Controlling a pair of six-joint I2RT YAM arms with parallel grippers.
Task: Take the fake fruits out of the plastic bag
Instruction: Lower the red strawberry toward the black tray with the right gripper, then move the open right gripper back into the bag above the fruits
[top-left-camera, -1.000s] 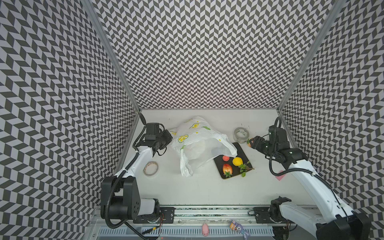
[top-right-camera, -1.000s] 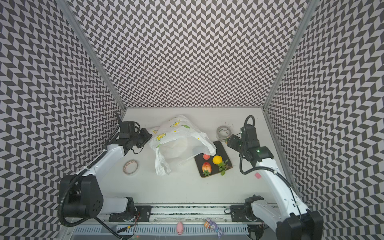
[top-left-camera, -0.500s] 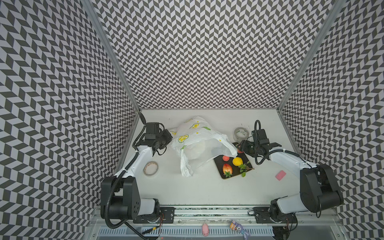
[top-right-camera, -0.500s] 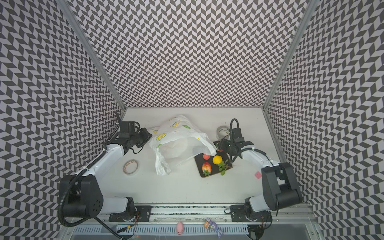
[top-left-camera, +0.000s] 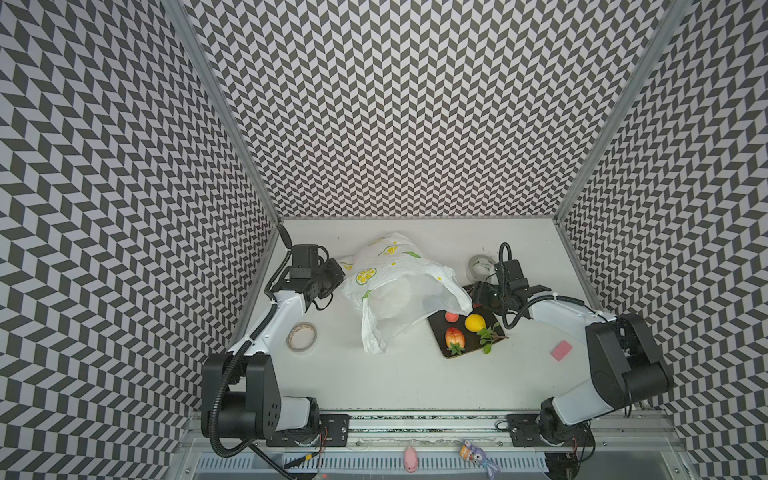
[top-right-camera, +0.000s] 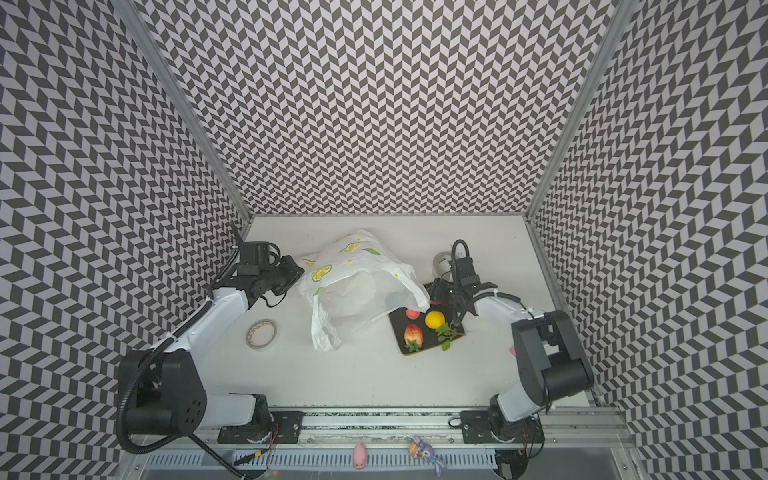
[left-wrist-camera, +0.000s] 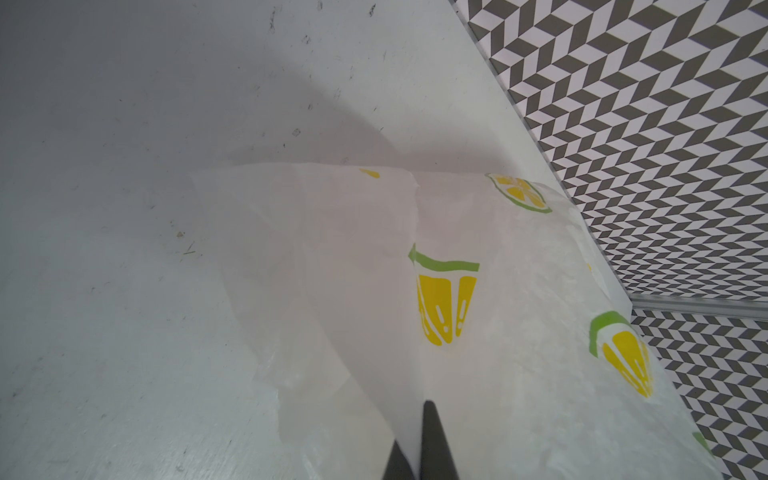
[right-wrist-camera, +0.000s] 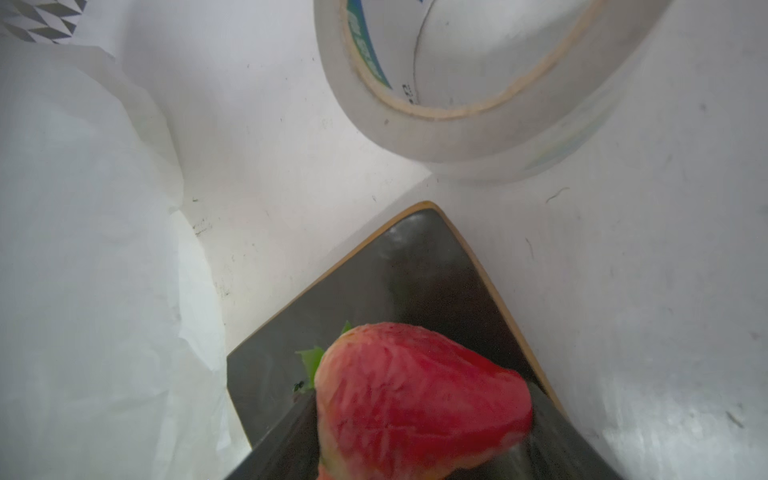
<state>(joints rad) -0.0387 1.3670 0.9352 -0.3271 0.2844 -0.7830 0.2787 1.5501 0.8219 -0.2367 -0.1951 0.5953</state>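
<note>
The plastic bag, white with lemon-slice prints, lies crumpled mid-table with its mouth toward a dark tray. My left gripper is shut on a fold of the bag at its left end. On the tray lie a small peach, a yellow lemon with leaves and a red-yellow fruit. My right gripper is over the tray's far corner, its fingers against both sides of a red strawberry.
A tape roll lies by the left arm. Another tape roll sits just behind the right gripper. A small pink block lies at the right. Patterned walls close in three sides.
The right arm has swung in and come down low, carrying the strawberry left to the tray's far corner. The left gripper and bag have not moved.
</note>
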